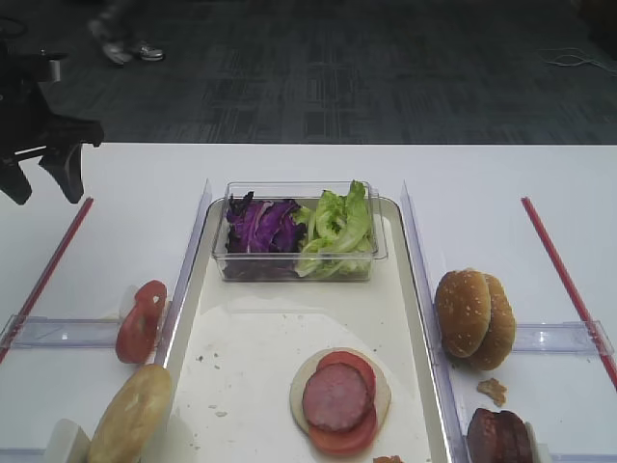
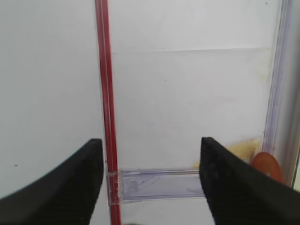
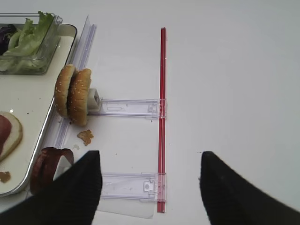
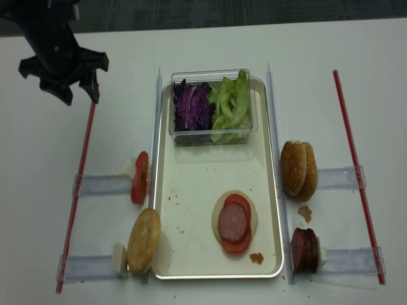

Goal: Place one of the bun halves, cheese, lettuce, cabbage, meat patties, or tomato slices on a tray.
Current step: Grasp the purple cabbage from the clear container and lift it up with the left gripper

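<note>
The cream tray (image 1: 260, 338) lies mid-table. On it a pale bun half (image 1: 301, 386) carries a tomato slice (image 1: 349, 365) topped by a meat patty (image 1: 335, 396). A clear tub holds purple cabbage (image 1: 262, 227) and lettuce (image 1: 337, 231). Two sesame bun halves (image 1: 472, 318) stand on edge right of the tray, with meat patties (image 1: 499, 436) below them. Tomato slices (image 1: 140, 323) and a plain bun half (image 1: 133, 413) stand to its left. My left gripper (image 4: 77, 96) hovers open and empty over the far left. My right gripper (image 3: 150, 157) is open and empty, right of the patties (image 3: 44, 168).
Red strips (image 4: 79, 184) (image 4: 356, 171) run down both sides of the table. Clear plastic rails (image 4: 102, 184) (image 4: 337, 178) hold the upright food. A crumb (image 1: 493, 390) lies by the right rail. The tub (image 4: 210, 136) sits at the tray's far end.
</note>
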`<act>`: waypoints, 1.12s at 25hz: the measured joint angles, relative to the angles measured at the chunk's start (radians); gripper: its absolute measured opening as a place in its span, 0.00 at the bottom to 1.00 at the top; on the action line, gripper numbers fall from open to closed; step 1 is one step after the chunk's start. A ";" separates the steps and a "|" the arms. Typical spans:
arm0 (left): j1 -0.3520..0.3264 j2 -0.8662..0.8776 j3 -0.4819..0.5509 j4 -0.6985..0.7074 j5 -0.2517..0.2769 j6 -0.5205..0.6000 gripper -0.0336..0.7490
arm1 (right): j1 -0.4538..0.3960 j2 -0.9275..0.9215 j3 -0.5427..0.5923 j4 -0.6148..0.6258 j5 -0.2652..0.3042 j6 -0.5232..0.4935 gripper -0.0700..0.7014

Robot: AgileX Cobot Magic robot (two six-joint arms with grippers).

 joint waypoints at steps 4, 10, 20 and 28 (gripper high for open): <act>-0.004 0.000 0.000 -0.031 0.000 -0.001 0.58 | 0.000 0.000 0.000 0.000 0.000 0.000 0.70; -0.063 0.000 0.000 -0.036 0.000 -0.001 0.58 | 0.000 0.000 0.000 0.000 0.000 0.000 0.70; -0.165 0.020 -0.068 -0.036 0.002 -0.013 0.58 | 0.000 0.000 0.000 0.000 0.000 0.000 0.70; -0.272 0.097 -0.192 -0.036 0.004 -0.040 0.58 | 0.000 0.000 0.000 0.000 0.000 0.000 0.70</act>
